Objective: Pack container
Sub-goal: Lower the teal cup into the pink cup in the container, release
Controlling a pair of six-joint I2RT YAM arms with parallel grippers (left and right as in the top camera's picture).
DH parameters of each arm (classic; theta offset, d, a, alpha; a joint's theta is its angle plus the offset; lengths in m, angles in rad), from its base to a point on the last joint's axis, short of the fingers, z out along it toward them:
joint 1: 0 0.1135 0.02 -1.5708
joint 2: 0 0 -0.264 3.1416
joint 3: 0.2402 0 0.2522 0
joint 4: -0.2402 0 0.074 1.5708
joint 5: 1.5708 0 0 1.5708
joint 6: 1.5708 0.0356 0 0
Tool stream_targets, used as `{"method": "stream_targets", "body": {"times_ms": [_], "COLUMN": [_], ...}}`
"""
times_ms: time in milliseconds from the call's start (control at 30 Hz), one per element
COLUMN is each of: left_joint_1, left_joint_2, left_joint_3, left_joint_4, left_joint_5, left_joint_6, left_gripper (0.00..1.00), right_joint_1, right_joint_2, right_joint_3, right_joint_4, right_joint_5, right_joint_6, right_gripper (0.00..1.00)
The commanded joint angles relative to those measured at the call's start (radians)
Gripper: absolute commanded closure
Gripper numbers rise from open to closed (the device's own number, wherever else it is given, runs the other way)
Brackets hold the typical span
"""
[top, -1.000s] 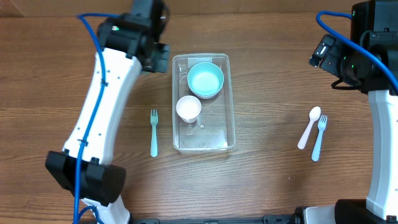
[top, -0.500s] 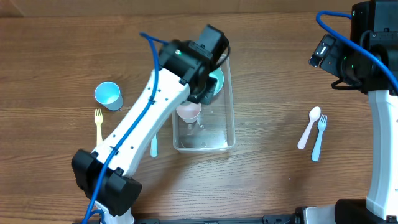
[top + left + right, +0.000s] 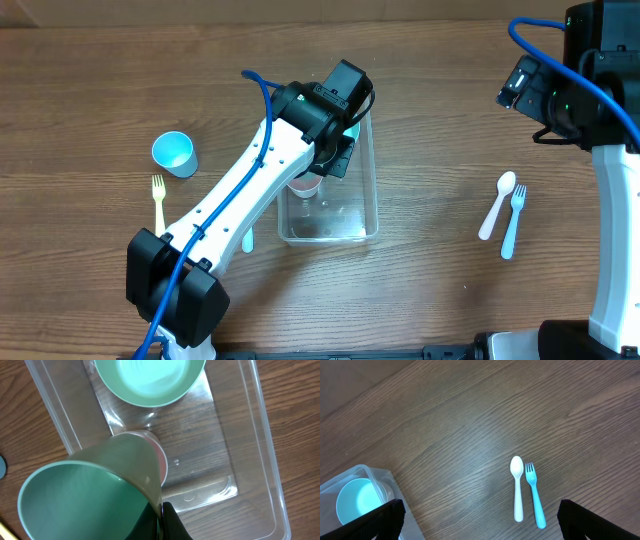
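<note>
The clear container [image 3: 372, 205] stands mid-table. In the left wrist view the container [image 3: 265, 455] holds a light-blue bowl [image 3: 150, 380] at its far end and a white cup [image 3: 161, 460] beside it. My left gripper [image 3: 161, 516] is shut on the rim of a green cup [image 3: 80, 500] and holds it above the container, right over the white cup. In the overhead view the left gripper [image 3: 335, 135] hides most of the bowl. My right gripper [image 3: 480, 520] is open and empty, high at the table's right side.
A blue cup [image 3: 175, 153] and a yellow fork [image 3: 158, 200] lie left of the container. A blue fork [image 3: 247, 241] shows under the left arm. A white spoon [image 3: 497, 205] and a blue fork [image 3: 513, 221] lie at the right.
My left arm has swung from the container's upper left to over the container and then a little lower. The blue cup and yellow fork are now uncovered. The right arm has not moved.
</note>
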Motion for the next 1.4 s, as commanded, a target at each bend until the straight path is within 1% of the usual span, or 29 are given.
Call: {"method": "stream_targets", "body": {"times_ms": [0, 200, 233, 300, 333, 400, 433, 567, 600, 667, 700, 767, 867, 1000, 1133, 1167, 1233, 1300, 1367], "left_joint_1": [-0.003, -0.003, -0.003, -0.003, -0.003, 0.008, 0.026, 0.185, 0.267, 0.337, 0.396, 0.456, 0.504, 0.588, 0.646, 0.654, 0.656, 0.655, 0.652], "left_joint_2": [-0.004, -0.004, -0.004, -0.004, -0.004, -0.006, -0.008, -0.067, -0.105, -0.118, -0.116, -0.116, -0.116, -0.116, -0.116, -0.116, -0.116, -0.116, -0.116], "left_joint_3": [-0.009, -0.009, -0.009, -0.009, -0.009, -0.002, 0.018, 0.153, 0.154, 0.154, 0.146, 0.08, -0.105, -0.309, -0.404, -0.42, -0.453, -0.462, -0.464], "left_joint_4": [-0.02, -0.021, -0.021, -0.021, -0.019, -0.018, -0.026, -0.15, -0.165, -0.178, -0.188, -0.146, -0.007, 0.183, 0.286, 0.314, 0.37, 0.387, 0.412], "left_joint_5": [0.013, 0.013, 0.013, 0.013, 0.012, 0.008, 0.004, -0.06, -0.076, -0.076, -0.1, -0.109, -0.121, -0.111, -0.105, -0.082, 0.008, 0.028, 0.027], "left_joint_6": [-0.01, -0.01, -0.01, -0.011, -0.011, -0.011, -0.012, -0.033, -0.033, -0.031, -0.027, 0.011, 0.067, 0.07, 0.103, 0.129, 0.221, 0.246, 0.273], "left_gripper": [0.96, 0.96, 0.92, 0.43, 0.33, 0.3, 0.29, 0.28, 0.28, 0.28, 0.29, 0.3, 0.31, 0.33, 0.36, 0.37, 0.4, 0.43, 0.49], "right_joint_1": [-0.002, -0.002, -0.002, -0.002, -0.002, -0.002, -0.002, -0.002, -0.002, -0.002, -0.002, -0.002, -0.002, -0.002, -0.002, -0.002, -0.002, -0.002, -0.002], "right_joint_2": [-0.008, -0.008, -0.008, -0.008, -0.008, -0.008, -0.008, -0.008, -0.008, -0.008, -0.008, -0.008, -0.008, -0.008, -0.008, -0.008, -0.008, -0.008, -0.008], "right_joint_3": [0.006, 0.006, 0.006, 0.006, 0.006, 0.006, 0.006, 0.006, 0.006, 0.006, 0.006, 0.006, 0.006, 0.006, 0.006, 0.006, 0.006, 0.006, 0.006], "right_joint_4": [0.005, 0.005, 0.005, 0.005, 0.005, 0.005, 0.005, 0.005, 0.005, 0.005, 0.005, 0.005, 0.005, 0.005, 0.005, 0.005, 0.005, 0.005, 0.005], "right_joint_5": [0.0, 0.0, 0.0, 0.0, 0.0, 0.0, 0.0, 0.0, 0.0, 0.0, 0.0, 0.0, 0.0, 0.0, 0.0, 0.0, 0.0, 0.0, 0.0], "right_joint_6": [0.002, 0.002, 0.002, 0.002, 0.002, 0.002, 0.002, 0.002, 0.002, 0.002, 0.002, 0.002, 0.002, 0.002, 0.002, 0.002, 0.002, 0.002, 0.002], "right_gripper": [0.0, 0.0, 0.0, 0.0, 0.0, 0.0, 0.0, 0.0, 0.0, 0.0, 0.0, 0.0, 0.0, 0.0, 0.0, 0.0, 0.0, 0.0, 0.0]}}
